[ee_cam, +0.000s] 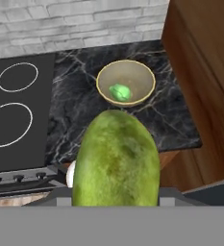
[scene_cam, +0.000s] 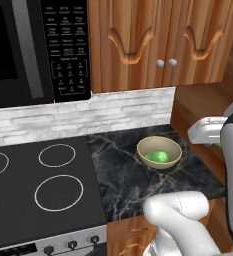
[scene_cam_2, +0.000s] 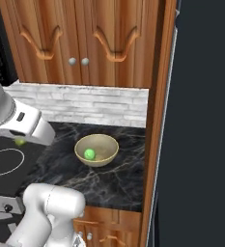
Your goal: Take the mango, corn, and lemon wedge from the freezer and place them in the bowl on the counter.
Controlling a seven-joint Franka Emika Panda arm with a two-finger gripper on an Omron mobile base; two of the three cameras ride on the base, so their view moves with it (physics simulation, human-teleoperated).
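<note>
Step in hand: we judge this to be the carry-over — a large, mottled green, egg-shaped fruit with a rough skin, most likely the mango (ee_cam: 116,158), rides in front of the hand camera on its way to the round tan-beige bowl (ee_cam: 104,72).

Held fruit: it takes up the lower middle of the hand view, its top edge just overlapping the bowl's near rim in the picture; in the right base view a small yellow-green patch (scene_cam_2: 20,142) peeps out under the white wrist at the left edge.

Fingers: the two-finger gripper (ee_cam: 116,194) is closed tight onto the fruit — the fingertips themselves show on either side of it, at the bottom of the hand view, and we read the grip from the fruit hanging there with nothing under it.

Bowl: it sits on the black marble-look counter with white veins (scene_cam: 123,175), right of centre in the left base view, near the brown wooden side panel (scene_cam_2: 155,144). Inside lies a small bright green, smooth lump (scene_cam: 157,157); we cannot tell which item it is.

Stove: the black stove top with white ring marks (scene_cam: 38,185) fills the lower left of the left base view, just beside the counter.

Next move: as we judge it, the hand has to travel forward until the fruit is over the bowl's middle, come down, and only then let go — the fruit looks nearly as long as the bowl is wide, so a drop off-centre could roll it out or tip the bowl.

Left to do: the remaining items from the freezer, which we cannot see here.
</note>
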